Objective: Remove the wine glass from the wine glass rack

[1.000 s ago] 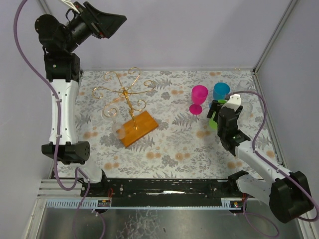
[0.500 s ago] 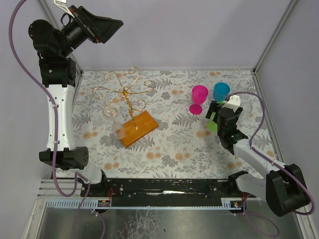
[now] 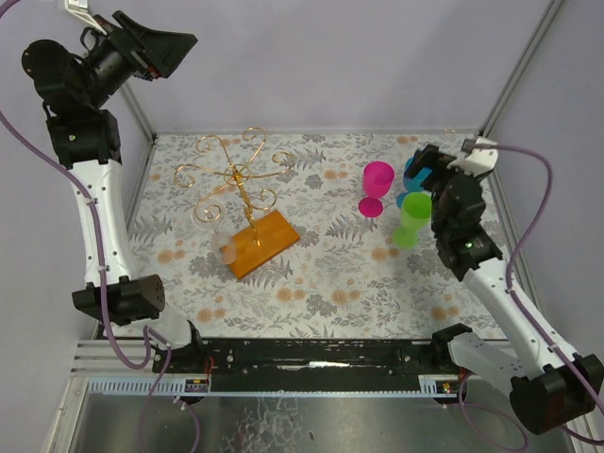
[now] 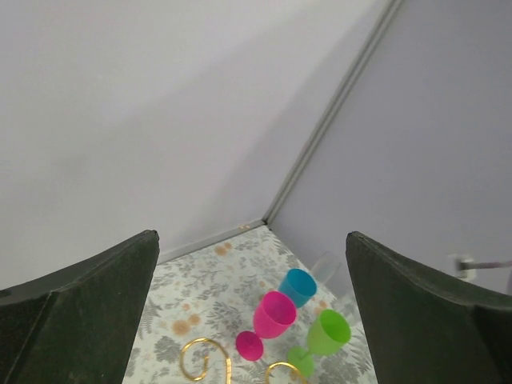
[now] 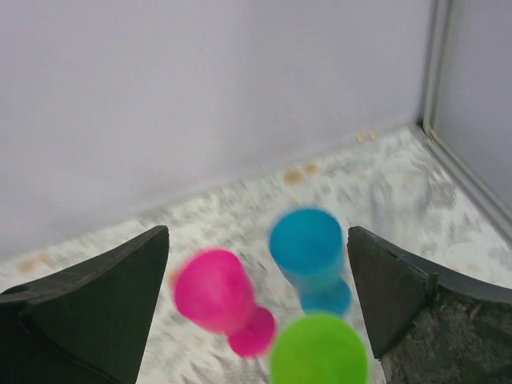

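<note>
Right arm point(image 3: 491, 283): lifted and drawn back since a second ago, when it sat low at the green glass point(image 3: 412, 212). The right jaws stand wide apart with nothing between them; the wrist view shows only open space and blurred cups beyond. The green glass now stands upright and alone on the tabletop point(image 3: 321, 274), clear of the jaws, near the pink glass point(image 3: 377, 179) and the blue glass point(image 5: 308, 244). All three are well apart from the wine glass rack point(image 3: 240, 175).

Left arm point(image 3: 94, 198): has swung further left at about the same height, toward the far left corner. The left jaws are fully spread, empty, and pointed out over the scene from high above.

Reading: the green glass looks set down and released, so that carry seems finished and the right arm is free again.

Rack stands at centre left on its wooden base point(image 3: 264, 241). A pale, see-through shape point(image 3: 225, 247) hangs low on its near-left side, just beside the base. It is probably a clear glass still on a wire arm, though it is too faint to be sure. If so, it is likely the next pick, and the left arm is the nearer one.
</note>
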Available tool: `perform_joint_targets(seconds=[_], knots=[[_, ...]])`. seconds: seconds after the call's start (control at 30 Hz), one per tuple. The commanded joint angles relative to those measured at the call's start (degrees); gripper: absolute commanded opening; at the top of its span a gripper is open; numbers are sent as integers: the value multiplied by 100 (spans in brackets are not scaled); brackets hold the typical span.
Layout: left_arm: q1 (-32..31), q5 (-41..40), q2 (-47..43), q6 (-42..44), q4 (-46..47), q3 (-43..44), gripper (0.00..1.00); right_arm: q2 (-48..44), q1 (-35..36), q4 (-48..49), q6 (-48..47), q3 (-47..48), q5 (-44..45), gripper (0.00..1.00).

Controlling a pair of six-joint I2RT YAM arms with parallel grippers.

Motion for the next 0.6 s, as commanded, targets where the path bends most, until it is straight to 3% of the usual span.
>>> perform_joint_targets(seconds=[0.0,0.13,0.23,0.37,0.57], knots=[[457,190,-60,377,-363,23,99,325,-20,-677,-49,1968,-310,99],[835,270,-371,784,-1036,-357,99,1534,-23,-2637,451,4205,-1542,99],[1211,402,-735,864,-1439,-751,98,2318,-25,-3432,913,5362,-2480,99],[1672,839,-1353,680,-1713,-1465,98,2784,-19,-3454,1465,5688,-3308,99],[2234,1537,-1994,629,-2692,-2125,95,2993,-13,-3343,1597,5636,-3778,99]])
